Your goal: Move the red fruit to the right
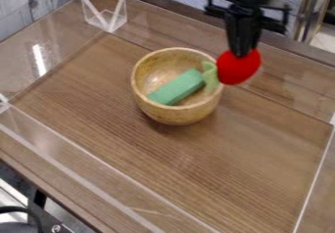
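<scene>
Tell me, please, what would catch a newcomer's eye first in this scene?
The bright red fruit stands out at once, clamped in the dark end effector and hanging just beyond the right rim of the wooden bowl. Next comes the green block lying inside that bowl, near the middle of the wood-grain table.

No text, label or number can be read anywhere.
</scene>
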`<state>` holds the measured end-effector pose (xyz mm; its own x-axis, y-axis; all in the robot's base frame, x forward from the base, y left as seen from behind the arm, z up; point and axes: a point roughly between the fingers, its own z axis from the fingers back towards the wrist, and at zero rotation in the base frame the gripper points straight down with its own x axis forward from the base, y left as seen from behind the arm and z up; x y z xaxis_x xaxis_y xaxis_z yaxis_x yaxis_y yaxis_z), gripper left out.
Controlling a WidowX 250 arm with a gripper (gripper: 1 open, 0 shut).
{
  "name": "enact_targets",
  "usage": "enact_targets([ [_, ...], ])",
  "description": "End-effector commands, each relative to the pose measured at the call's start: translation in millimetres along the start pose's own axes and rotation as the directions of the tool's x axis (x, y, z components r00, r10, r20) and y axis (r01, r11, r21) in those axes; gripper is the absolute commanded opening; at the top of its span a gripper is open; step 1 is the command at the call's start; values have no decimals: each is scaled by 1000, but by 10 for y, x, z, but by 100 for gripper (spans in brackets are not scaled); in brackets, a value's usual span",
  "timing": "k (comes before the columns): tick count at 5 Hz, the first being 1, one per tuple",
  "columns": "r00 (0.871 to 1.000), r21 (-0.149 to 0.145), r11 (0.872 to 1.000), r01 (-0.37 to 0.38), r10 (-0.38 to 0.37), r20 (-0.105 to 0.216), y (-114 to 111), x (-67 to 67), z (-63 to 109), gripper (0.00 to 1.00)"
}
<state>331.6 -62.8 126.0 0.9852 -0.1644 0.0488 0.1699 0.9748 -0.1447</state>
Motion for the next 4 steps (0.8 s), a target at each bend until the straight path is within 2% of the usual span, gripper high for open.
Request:
enact_targets([
  [1, 999, -9, 999, 39, -38, 35, -211, 26, 73, 0],
  [2, 999, -17, 999, 42, -42, 24, -308, -105, -32, 0],
  [3, 999, -13, 1000, 27, -27, 24, -273, -74, -103, 0],
  [4, 999, -8, 999, 45, -44, 23, -116, -9, -21, 0],
])
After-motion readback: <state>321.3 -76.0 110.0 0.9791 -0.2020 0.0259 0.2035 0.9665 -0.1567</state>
